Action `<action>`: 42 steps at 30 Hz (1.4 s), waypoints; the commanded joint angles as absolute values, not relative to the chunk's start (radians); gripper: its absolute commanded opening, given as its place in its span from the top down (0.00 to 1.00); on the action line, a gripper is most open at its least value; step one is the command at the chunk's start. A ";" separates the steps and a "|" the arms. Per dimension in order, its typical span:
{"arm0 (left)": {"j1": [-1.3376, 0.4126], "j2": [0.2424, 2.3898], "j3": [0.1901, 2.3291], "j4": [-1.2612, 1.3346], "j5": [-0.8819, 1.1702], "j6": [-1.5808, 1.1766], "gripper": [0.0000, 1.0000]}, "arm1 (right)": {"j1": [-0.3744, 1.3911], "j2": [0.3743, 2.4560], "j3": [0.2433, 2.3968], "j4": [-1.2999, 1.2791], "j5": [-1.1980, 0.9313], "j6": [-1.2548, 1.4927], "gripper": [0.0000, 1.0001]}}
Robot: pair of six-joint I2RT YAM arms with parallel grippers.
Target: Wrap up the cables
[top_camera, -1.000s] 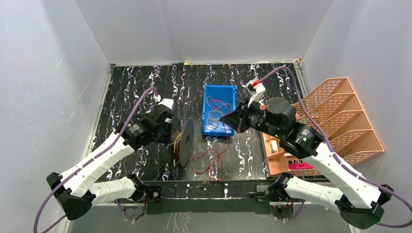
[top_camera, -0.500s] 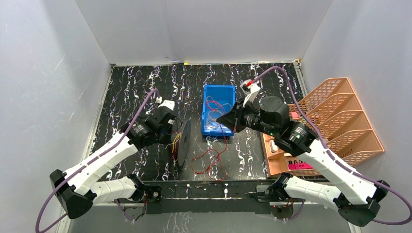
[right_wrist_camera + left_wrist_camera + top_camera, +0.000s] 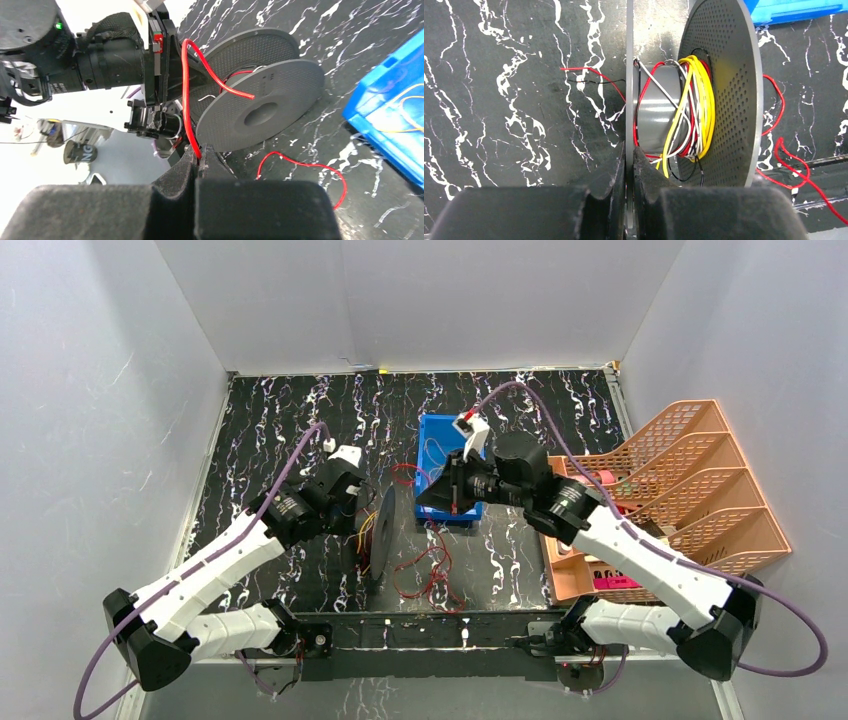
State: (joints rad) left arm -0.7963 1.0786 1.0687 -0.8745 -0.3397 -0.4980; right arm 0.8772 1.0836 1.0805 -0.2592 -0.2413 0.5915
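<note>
Spool (image 3: 724, 85) flange clamped by left gripper (image 3: 628, 150) | red cable (image 3: 185, 100) pinched by right gripper (image 3: 200, 152), raised beside spool | yellow, red, pale cables (image 3: 701, 100) wound on hub

**Left arm** (image 3: 215, 560): elbow low, forearm reaching forward and inward. The wrist is turned so that the left gripper (image 3: 629, 165) points toward the other arm. Its fingers meet on the thin spool flange (image 3: 629, 75) standing between them.

**Right arm** (image 3: 640, 555): forearm stretched inward, wrist roughly level. The right gripper (image 3: 200, 152) faces the left one, near it but apart. Its fingers are pinched together on the red cable (image 3: 184, 100), which rises just ahead of the tips.
</note>
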 commanded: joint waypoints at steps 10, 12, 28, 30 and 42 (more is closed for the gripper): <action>-0.802 1.016 1.036 -0.842 -0.295 -0.486 0.77 | 0.901 1.217 0.996 0.069 -0.429 0.835 1.00; -0.802 1.009 1.033 -0.842 -0.300 -0.485 0.73 | 0.906 1.227 0.994 0.095 -0.431 0.865 1.00; -0.802 0.934 1.037 -0.834 -0.319 -0.469 0.55 | 0.950 1.286 0.929 0.213 -0.346 1.107 1.00; -0.802 0.909 1.053 -0.837 -0.318 -0.473 0.54 | 0.960 1.291 0.924 0.217 -0.332 1.131 1.00; -0.802 0.784 1.074 -0.781 -0.242 -0.499 0.42 | 1.009 1.332 0.914 0.311 -0.340 1.260 1.00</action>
State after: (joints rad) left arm -0.7963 0.8078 1.0519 -0.8074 -0.2665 -0.4908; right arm 0.9859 1.3327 0.9180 0.2062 -0.3424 1.1984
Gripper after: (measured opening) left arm 0.558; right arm 0.022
